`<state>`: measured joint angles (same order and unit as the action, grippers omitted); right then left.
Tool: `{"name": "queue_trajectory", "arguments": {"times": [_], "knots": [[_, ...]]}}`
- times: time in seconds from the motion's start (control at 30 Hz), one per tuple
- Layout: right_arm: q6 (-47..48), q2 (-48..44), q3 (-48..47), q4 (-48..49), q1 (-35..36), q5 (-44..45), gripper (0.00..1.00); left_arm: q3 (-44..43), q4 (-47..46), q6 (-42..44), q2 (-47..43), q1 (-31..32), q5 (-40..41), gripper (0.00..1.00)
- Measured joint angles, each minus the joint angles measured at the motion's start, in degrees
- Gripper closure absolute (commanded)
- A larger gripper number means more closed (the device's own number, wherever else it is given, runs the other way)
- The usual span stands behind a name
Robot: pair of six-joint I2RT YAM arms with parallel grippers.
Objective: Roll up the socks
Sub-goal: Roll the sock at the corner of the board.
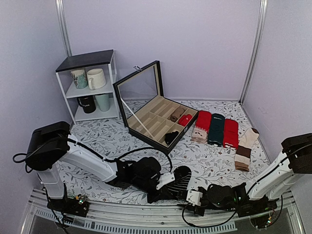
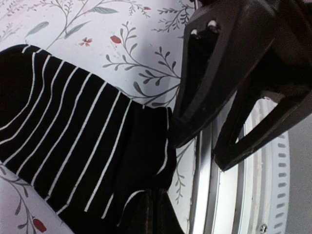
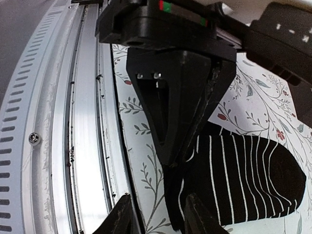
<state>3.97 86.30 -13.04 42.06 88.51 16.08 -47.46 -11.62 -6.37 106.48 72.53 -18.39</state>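
A black sock with white stripes [image 1: 179,177] lies on the floral cloth near the front edge. It also shows in the left wrist view [image 2: 73,136] and the right wrist view [image 3: 243,180]. My left gripper [image 1: 163,189] is shut on the sock's near edge; its fingertips [image 2: 155,197] pinch the fabric. My right gripper [image 1: 194,197] is open, with its fingers [image 3: 122,217] spread just in front of the sock's edge, one near the rail and one [image 3: 200,214] over the sock. The two grippers face each other closely.
An open black organiser box [image 1: 156,114] holds rolled socks at the centre back. Folded red and green socks [image 1: 215,129] and a beige-brown pair [image 1: 245,146] lie to the right. A shelf with mugs [image 1: 92,87] stands at the back left. A metal rail [image 1: 146,222] runs along the near edge.
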Motion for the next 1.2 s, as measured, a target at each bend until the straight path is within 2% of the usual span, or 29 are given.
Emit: {"name": "queue_trajectory", "arguments": {"times": [0.23,0.67,0.73,0.93,1.03,1.2], "knots": [[1.6,3.4,-1.7,0.8,0.0,0.8,0.63,-0.1,0.1,-0.1,0.2,-0.3,-1.0,1.0],[1.5,6.8,-2.3,2.8,-0.4,1.3,0.72,-0.2,0.0,-0.1,0.5,-0.6,-2.3,1.0],[1.4,7.3,-2.6,3.2,-0.5,1.3,0.75,-0.2,0.0,-0.1,0.5,-0.7,-2.5,1.0],[-0.4,7.9,-3.3,3.0,-3.2,-0.3,0.93,-0.2,-0.1,0.2,0.6,-0.8,-3.0,1.0],[-2.4,7.9,-3.4,2.9,-4.0,-1.0,0.96,0.0,-0.4,0.4,0.5,-0.8,-3.0,1.0],[-7.6,7.9,-3.4,3.0,-5.8,-4.0,0.97,1.2,-1.2,1.3,-0.8,-0.8,-1.0,0.9]]}}
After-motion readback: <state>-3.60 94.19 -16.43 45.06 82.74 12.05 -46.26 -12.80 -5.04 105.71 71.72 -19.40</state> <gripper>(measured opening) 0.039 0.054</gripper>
